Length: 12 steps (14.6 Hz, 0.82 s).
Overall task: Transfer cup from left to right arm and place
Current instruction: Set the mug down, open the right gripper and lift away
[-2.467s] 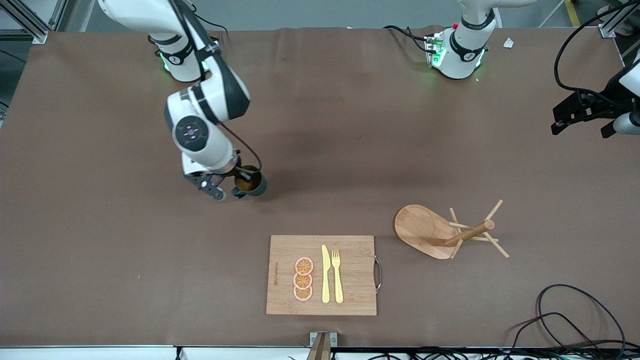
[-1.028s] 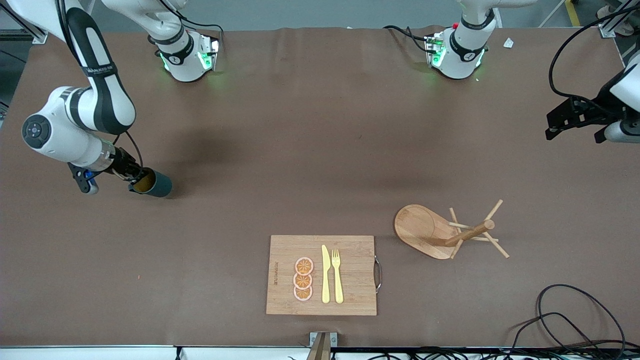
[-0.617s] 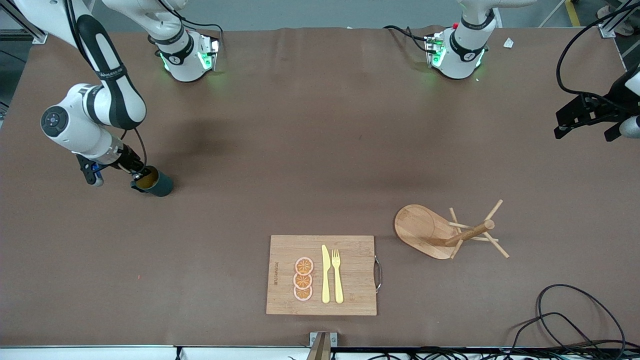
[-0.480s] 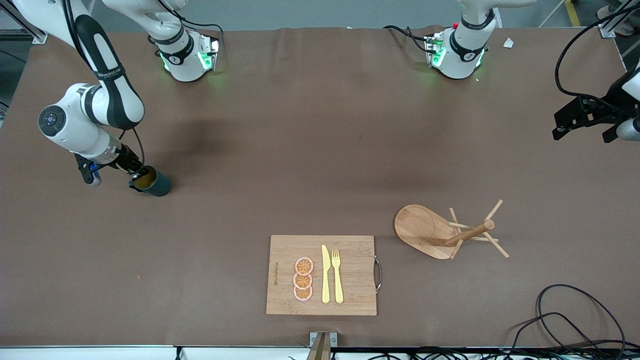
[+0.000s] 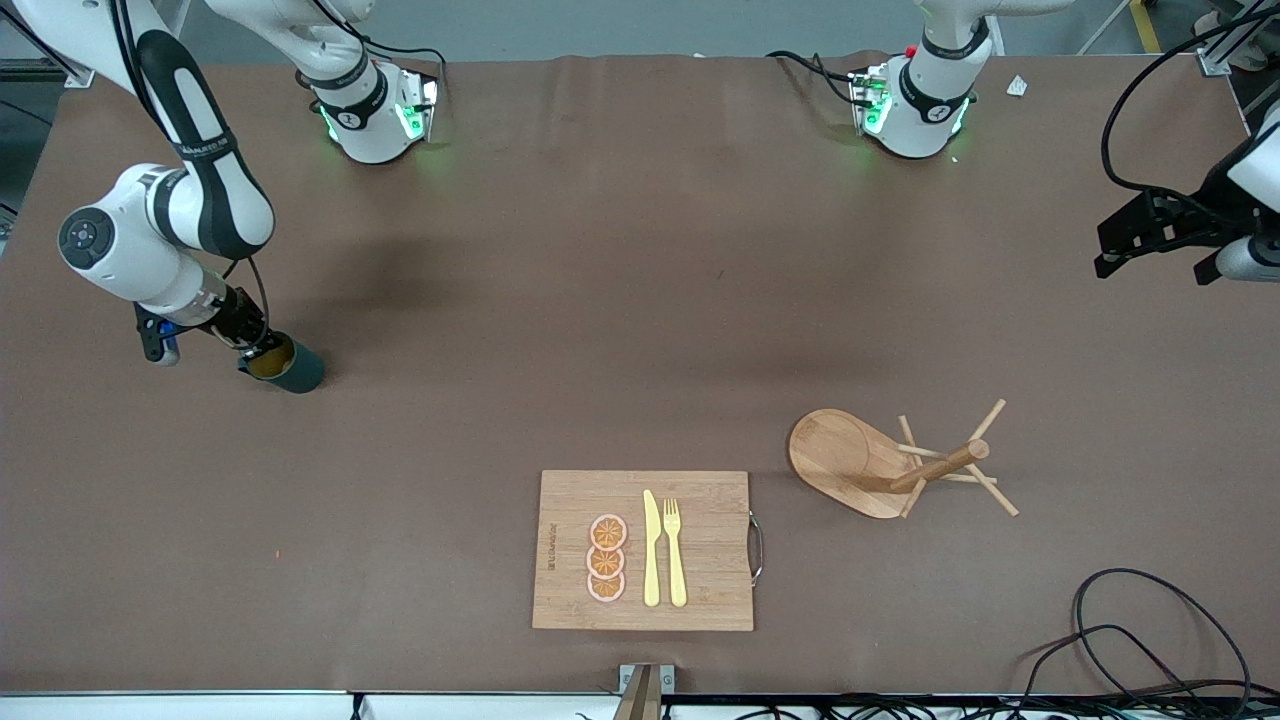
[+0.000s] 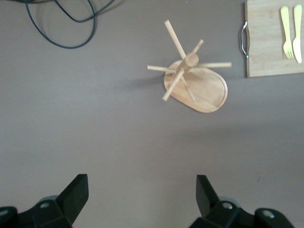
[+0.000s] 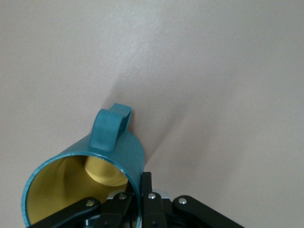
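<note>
At frame's left edge — cup (image 5: pixel 283 365): rigid, light, glossy-slick; right end effector (image 5: pixel 252 352) pinches its rim. Left end effector (image 5: pixel 1150 235) spread, waiting.

Brown table (image 5: pixel 640 300), grey floor (image 5: pixel 600 25) w/ cables (image 5: pixel 1150 640).
</note>
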### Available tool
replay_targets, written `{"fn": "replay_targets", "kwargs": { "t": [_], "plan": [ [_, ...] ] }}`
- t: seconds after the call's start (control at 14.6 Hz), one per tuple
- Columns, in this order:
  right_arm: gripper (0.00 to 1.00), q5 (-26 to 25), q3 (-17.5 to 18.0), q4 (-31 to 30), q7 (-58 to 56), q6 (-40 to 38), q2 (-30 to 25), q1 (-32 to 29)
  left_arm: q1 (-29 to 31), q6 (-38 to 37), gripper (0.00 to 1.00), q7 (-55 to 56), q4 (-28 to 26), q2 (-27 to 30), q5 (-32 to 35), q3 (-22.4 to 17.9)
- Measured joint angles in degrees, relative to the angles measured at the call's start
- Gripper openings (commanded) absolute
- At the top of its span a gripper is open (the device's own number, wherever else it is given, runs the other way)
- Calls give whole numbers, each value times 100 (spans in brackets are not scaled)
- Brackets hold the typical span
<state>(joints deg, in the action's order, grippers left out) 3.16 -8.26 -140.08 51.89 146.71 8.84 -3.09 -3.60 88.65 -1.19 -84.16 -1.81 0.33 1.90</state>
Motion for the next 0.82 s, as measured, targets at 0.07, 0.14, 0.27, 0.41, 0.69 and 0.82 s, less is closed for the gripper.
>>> {"fn": "replay_targets", "kwargs": {
  "t": [0.07, 0.14, 0.27, 0.41, 0.69, 0.82],
  "plan": [
    [20, -37, -1, 0, 50, 11, 0, -24, -32, -31, 100, 0, -3, -21, 0, 9],
    [41, -102, -6, -1, 79, 24, 1, -66, -66, -39, 100, 0, -3, -55, 2, 11],
    [81, -158, -17, -1, 93, 54, 2, -172, -100, -39, 100, 0, 1, -121, 4, 11],
    [100, -204, -27, -1, 93, 66, 2, -243, -111, -33, 100, 0, 14, -155, 4, 12],
    [100, -219, -26, 90, 55, -55, -16, -252, -94, -28, 100, 7, 39, -155, 17, 9],
    [100, -222, -35, 266, -178, -397, -111, -281, -50, -24, 100, 6, 40, -168, 18, -19]
  ]
}}
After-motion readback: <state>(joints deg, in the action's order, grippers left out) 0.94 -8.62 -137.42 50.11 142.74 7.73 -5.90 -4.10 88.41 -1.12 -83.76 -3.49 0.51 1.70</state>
